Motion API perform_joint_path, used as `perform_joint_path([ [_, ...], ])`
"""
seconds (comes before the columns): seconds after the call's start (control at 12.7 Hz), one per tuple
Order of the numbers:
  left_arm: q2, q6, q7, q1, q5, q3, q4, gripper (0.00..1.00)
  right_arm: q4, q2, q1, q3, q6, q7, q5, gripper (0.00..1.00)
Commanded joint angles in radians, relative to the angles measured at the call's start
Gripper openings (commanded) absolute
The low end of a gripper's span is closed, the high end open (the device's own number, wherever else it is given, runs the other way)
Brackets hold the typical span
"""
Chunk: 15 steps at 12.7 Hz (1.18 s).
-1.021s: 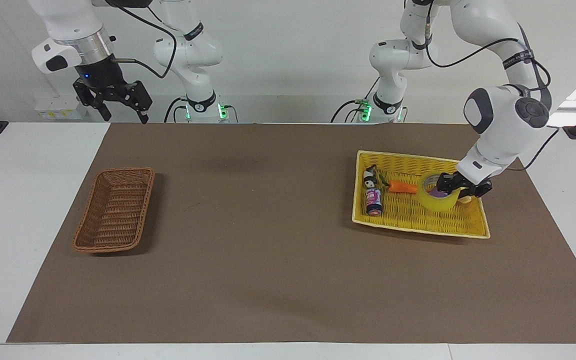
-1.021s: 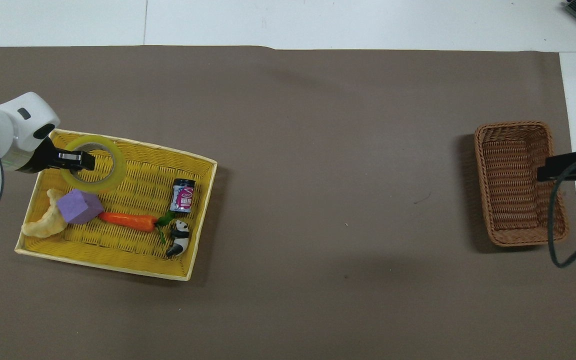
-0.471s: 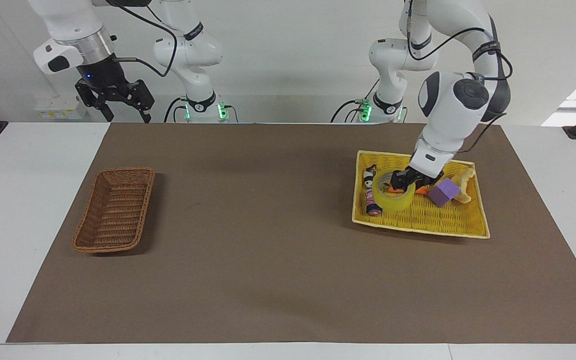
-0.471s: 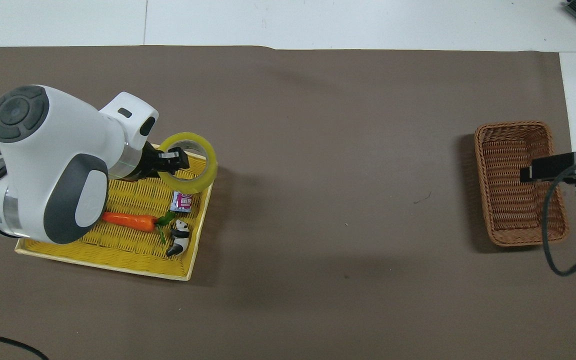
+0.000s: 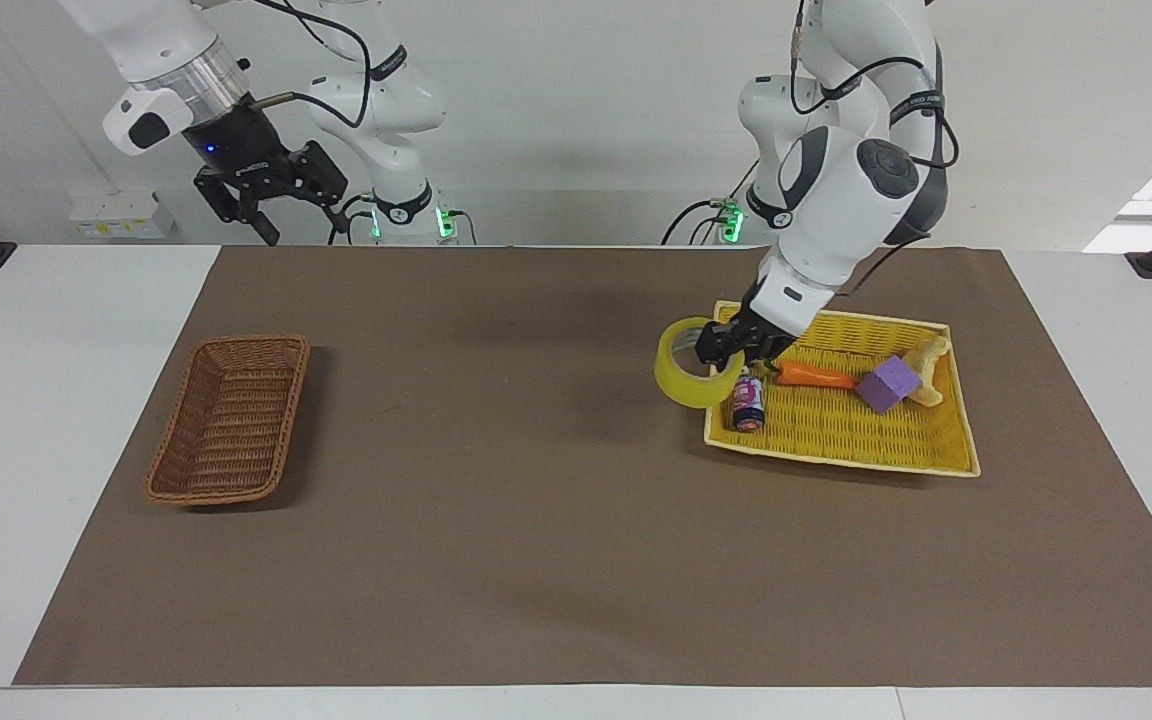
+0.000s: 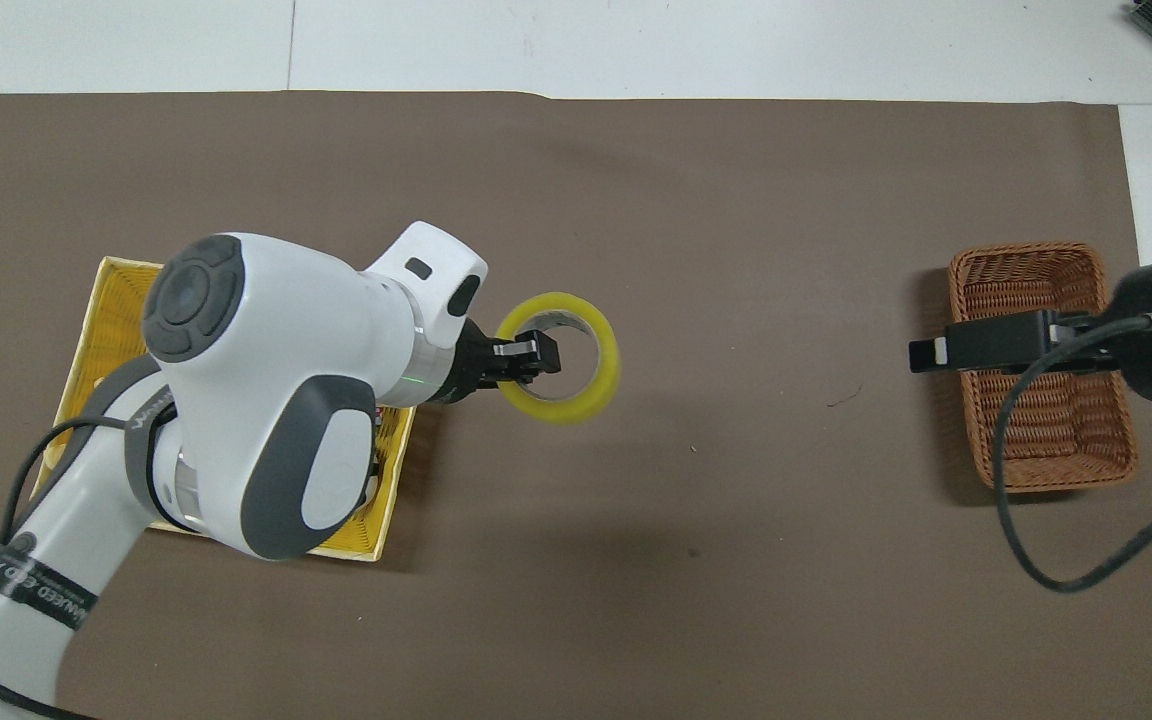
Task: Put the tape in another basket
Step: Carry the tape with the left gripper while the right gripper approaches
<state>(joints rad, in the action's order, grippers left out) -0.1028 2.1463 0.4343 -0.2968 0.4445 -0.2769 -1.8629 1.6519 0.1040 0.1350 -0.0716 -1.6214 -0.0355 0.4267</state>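
The yellow tape point(image 5: 681, 386) hangs in my left gripper point(image 5: 724, 348), which is shut on the ring's wall. It is held in the air over the brown mat, just off the yellow tray's edge toward the right arm's end. The overhead view shows the tape point(image 6: 604, 372) and the left gripper point(image 6: 528, 358) the same way. The dark brown wicker basket point(image 5: 236, 343) lies empty at the right arm's end, also in the overhead view point(image 6: 1026, 262). My right gripper point(image 5: 286, 210) is open and raised; in the overhead view it point(image 6: 936, 352) is over the basket's edge.
The yellow woven tray point(image 5: 836, 456) at the left arm's end holds a carrot point(image 5: 816, 376), a purple block point(image 5: 886, 384), a small can point(image 5: 748, 402) and a pale banana-shaped toy point(image 5: 933, 362). A brown mat point(image 5: 496, 500) covers the table.
My left gripper has lifted the tape out of the yellow tray and carried it toward the right arm's end. My right gripper has drifted toward the table's middle, over the basket's edge.
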Motion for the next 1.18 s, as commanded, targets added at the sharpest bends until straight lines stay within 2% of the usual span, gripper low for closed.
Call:
perform_joint_path([
  [0.0,0.009,0.01,0.009,-0.004,0.098,-0.06,0.01,0.0,0.06,0.019,0.021,0.001,-0.08,0.003,0.067,1.0],
  [0.31,0.034,0.029,0.04,-0.004,0.173,-0.132,0.031,0.0,0.091,0.019,0.07,0.001,-0.12,0.006,0.098,1.0],
  [0.71,0.032,0.226,0.135,-0.012,0.206,-0.192,0.059,0.0,0.132,0.046,0.08,0.004,-0.101,0.006,0.098,1.0],
  [0.94,0.015,0.265,0.172,-0.018,0.206,-0.194,0.11,0.0,0.157,0.063,0.087,0.015,-0.115,0.005,0.092,1.0],
  [1.02,0.015,0.286,0.181,-0.024,0.207,-0.199,0.11,0.0,0.157,0.063,0.089,0.016,-0.117,0.022,0.083,0.9],
  [1.1,0.015,0.288,0.182,-0.027,0.207,-0.2,0.11,0.0,0.152,0.059,0.077,0.013,-0.112,0.049,0.087,0.33],
])
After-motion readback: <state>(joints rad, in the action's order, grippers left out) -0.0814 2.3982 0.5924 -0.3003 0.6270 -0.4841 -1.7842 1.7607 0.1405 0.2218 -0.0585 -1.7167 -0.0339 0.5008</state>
